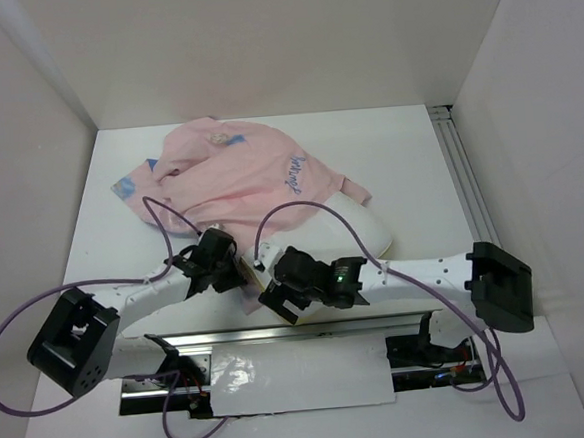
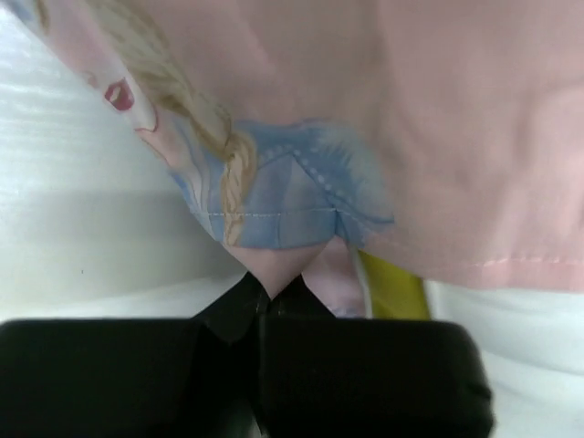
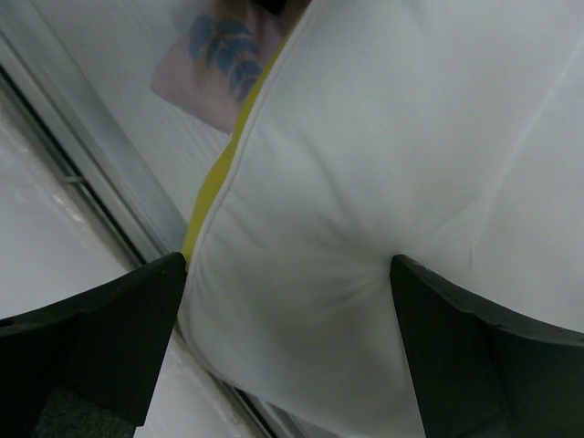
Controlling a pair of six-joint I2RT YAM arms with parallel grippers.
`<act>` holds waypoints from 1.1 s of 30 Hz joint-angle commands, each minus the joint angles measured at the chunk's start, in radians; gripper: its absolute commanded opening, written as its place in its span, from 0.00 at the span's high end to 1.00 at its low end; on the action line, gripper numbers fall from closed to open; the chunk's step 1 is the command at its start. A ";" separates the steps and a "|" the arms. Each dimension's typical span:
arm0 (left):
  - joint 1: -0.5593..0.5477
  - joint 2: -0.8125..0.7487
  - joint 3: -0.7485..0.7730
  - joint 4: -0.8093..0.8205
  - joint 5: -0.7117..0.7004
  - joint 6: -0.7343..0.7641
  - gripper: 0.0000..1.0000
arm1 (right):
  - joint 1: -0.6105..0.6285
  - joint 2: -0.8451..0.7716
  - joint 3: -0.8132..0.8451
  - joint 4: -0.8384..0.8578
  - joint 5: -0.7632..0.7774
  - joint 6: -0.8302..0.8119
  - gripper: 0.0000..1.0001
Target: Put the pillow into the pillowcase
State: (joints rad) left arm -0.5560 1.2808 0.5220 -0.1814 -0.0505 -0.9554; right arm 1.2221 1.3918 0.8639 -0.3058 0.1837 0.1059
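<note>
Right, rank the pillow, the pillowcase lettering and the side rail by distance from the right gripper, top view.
1. Pillow: at the right gripper, between its jaws.
2. Pillowcase lettering: behind, mid-table.
3. Side rail: far right edge.

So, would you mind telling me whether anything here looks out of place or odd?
The pillowcase lies crumpled in a heap over the far end of the pillow, pale pink reverse outward, its print showing only at turned edges. The pillow's near end is bare. Nothing looks spilled or damaged.
</note>
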 commanded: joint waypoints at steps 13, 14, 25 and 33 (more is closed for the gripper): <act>-0.149 -0.254 0.081 -0.128 -0.057 0.050 1.00 | -0.163 0.043 0.023 0.429 0.099 0.046 1.00; -0.171 -0.274 0.114 -0.138 -0.057 0.050 1.00 | -0.183 0.023 0.058 0.465 0.111 0.034 1.00; -0.579 -0.265 0.460 -0.213 -0.117 0.145 1.00 | -0.269 0.045 0.190 0.812 0.120 -0.041 1.00; -0.667 -0.227 0.521 -0.205 -0.112 0.156 1.00 | -0.329 0.118 0.114 0.615 0.007 -0.009 1.00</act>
State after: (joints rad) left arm -1.1690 1.0374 0.9874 -0.4805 -0.3038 -0.8417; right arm 0.9291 1.4734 1.0023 0.3187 0.1951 0.0868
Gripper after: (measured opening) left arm 0.038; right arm 0.044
